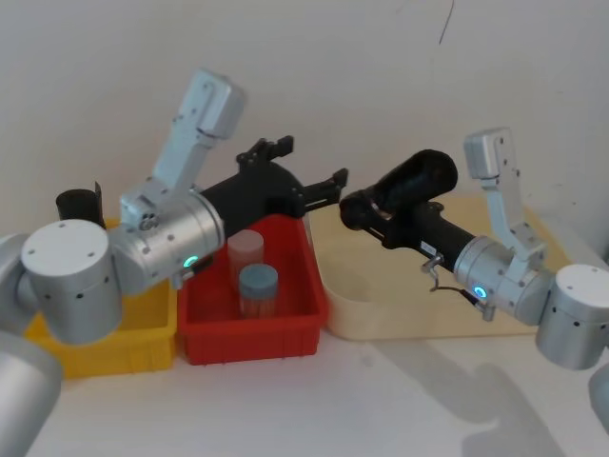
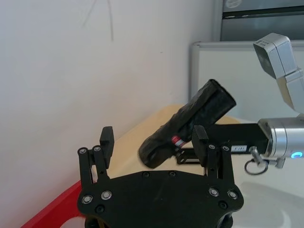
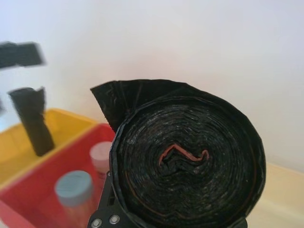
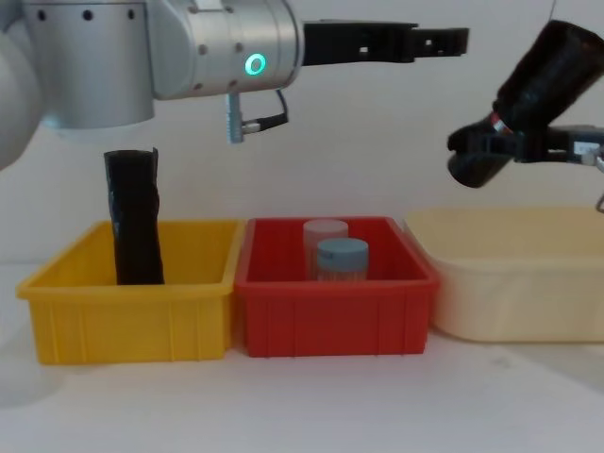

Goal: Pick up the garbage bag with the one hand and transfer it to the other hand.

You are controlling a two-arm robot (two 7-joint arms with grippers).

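My right gripper (image 1: 369,214) is clamped on the garbage bag (image 1: 411,179), which tilts in the air above the beige tray's (image 1: 400,305) left edge. My left gripper (image 1: 312,164) is spread wide and apart from it. Advised: a firm clamp, with any left-arm move straight and clear of the roll.

The garbage bag (image 3: 185,156) is viewed end-on and close from the right wrist, side-on and farther from the left wrist.
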